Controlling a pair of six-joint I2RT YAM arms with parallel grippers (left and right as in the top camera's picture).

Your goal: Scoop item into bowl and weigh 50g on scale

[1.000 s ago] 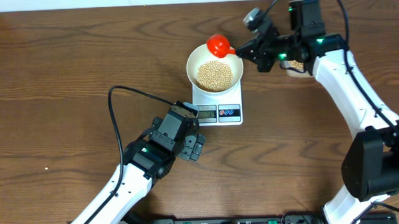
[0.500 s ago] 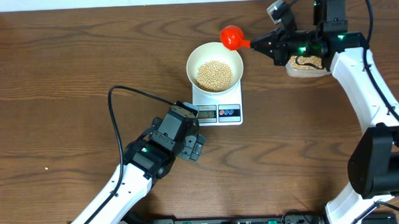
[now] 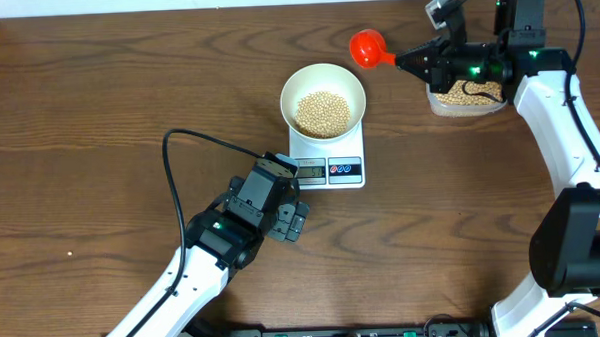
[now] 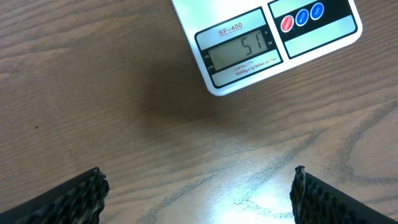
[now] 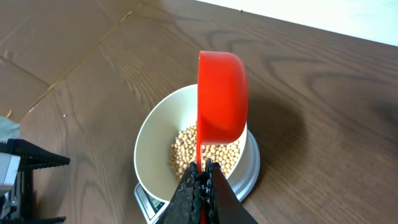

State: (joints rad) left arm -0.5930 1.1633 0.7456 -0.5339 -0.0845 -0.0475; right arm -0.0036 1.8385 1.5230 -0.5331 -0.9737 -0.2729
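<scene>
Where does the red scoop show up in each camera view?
Overhead: red scoop upper right of centre, just beyond the bowl rim.
Left wrist: not in it.
Right wrist: picture centre, overlapping the bowl, handle in the shut right tool.
Shared landmark: the scale, under the bowl overhead, top right in left wrist, peeking below the bowl in right wrist.

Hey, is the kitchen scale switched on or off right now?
On. In the left wrist view the scale has digits reading 51 on its display; overhead, the bowl of beans sits on it.
</scene>
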